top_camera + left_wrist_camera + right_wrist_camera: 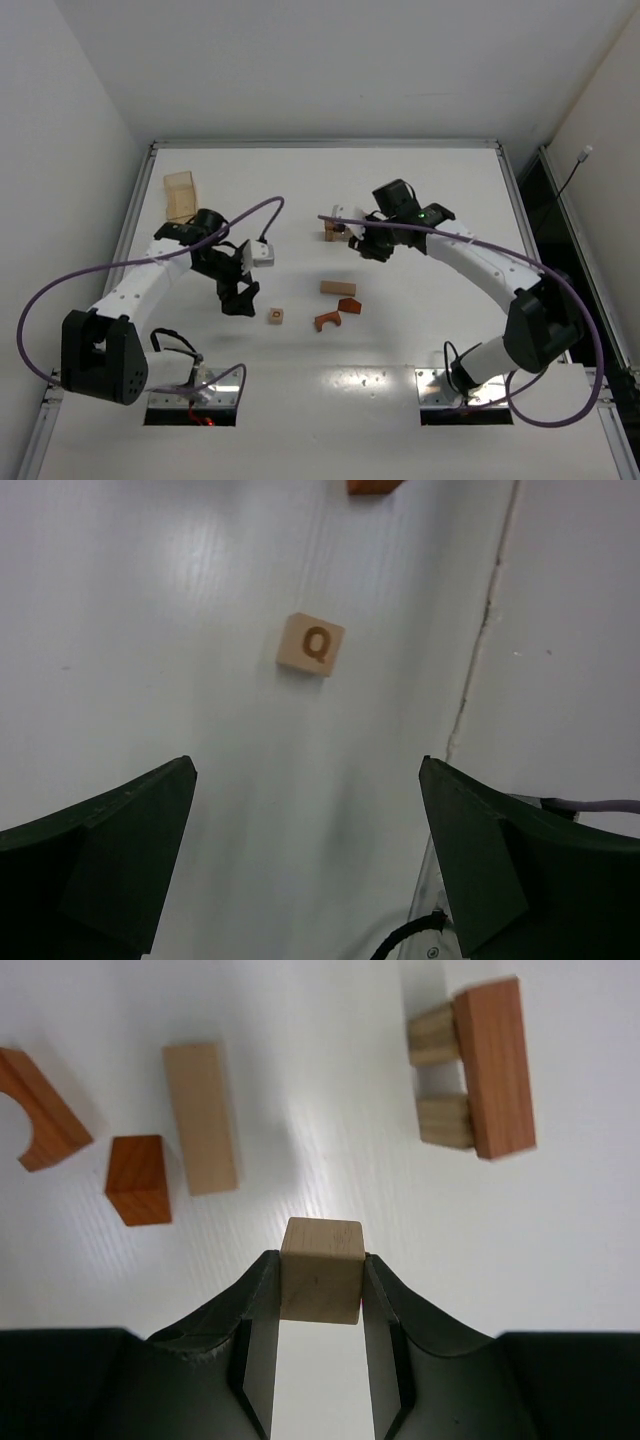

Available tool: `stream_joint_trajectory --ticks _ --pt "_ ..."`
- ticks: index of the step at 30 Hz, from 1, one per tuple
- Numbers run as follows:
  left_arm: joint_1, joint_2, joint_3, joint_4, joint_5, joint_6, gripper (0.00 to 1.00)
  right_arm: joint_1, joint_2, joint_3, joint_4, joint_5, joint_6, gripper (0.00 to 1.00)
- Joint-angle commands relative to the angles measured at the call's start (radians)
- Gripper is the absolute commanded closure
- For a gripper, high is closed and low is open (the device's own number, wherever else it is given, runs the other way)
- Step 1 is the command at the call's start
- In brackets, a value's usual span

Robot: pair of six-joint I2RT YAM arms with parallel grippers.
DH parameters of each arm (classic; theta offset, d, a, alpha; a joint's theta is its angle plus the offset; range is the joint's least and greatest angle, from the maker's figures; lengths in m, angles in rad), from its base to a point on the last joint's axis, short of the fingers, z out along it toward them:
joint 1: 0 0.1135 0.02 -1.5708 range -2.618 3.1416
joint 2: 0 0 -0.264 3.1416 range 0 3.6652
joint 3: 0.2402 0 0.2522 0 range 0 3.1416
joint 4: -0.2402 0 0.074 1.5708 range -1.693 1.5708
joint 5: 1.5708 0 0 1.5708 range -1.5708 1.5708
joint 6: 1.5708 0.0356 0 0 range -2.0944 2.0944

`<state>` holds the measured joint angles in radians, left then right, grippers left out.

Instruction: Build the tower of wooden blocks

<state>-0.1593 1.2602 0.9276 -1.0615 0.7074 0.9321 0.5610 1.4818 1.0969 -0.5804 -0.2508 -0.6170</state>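
Right wrist, pincer [320, 1265] w/ 1 cube [321, 1282], 1 arch [45, 1105] (part-cropped)

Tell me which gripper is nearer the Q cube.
Left. The left gripper hangs open just beside the Q cube; the right gripper is farther off, holding a pale cube by the started tower.

A pale wooden box [180, 195] is sitting at the white table's [420, 330] far left. A black cable [572, 176] is trailing beyond its right edge
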Motion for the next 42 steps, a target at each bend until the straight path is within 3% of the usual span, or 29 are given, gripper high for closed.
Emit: stream_joint_trajectory --ticks 1,5,12,17,26,36,40,42 --pt "-0.092 -0.034 -0.048 0.052 0.037 0.039 0.11 -0.091 -0.012 0.066 -0.026 0.005 0.022 1.0" --pt "-0.205 -0.044 -0.126 0.213 0.001 -0.041 0.17 -0.167 -0.002 0.107 -0.026 -0.037 0.054 1.0" --pt "-0.428 -0.081 -0.277 0.566 -0.232 -0.171 0.32 -0.256 0.017 0.15 -0.045 -0.067 0.076 1.0" --pt "-0.48 -0.038 -0.3 0.687 -0.321 -0.18 0.35 -0.274 0.017 0.159 -0.055 -0.076 0.076 1.0" --pt "-0.49 0.059 -0.291 0.664 -0.31 -0.115 0.35 -0.283 0.035 0.159 -0.055 -0.076 0.076 1.0" --pt "-0.479 0.059 -0.302 0.583 -0.263 -0.064 0.38 -0.293 0.054 0.178 -0.064 -0.094 0.076 1.0" --pt "-0.479 0.068 -0.302 0.583 -0.263 -0.055 0.54 -0.293 0.063 0.187 -0.073 -0.085 0.076 1.0" --pt "-0.479 0.08 -0.302 0.583 -0.281 -0.055 0.77 -0.283 0.072 0.207 -0.073 -0.085 0.063 1.0"
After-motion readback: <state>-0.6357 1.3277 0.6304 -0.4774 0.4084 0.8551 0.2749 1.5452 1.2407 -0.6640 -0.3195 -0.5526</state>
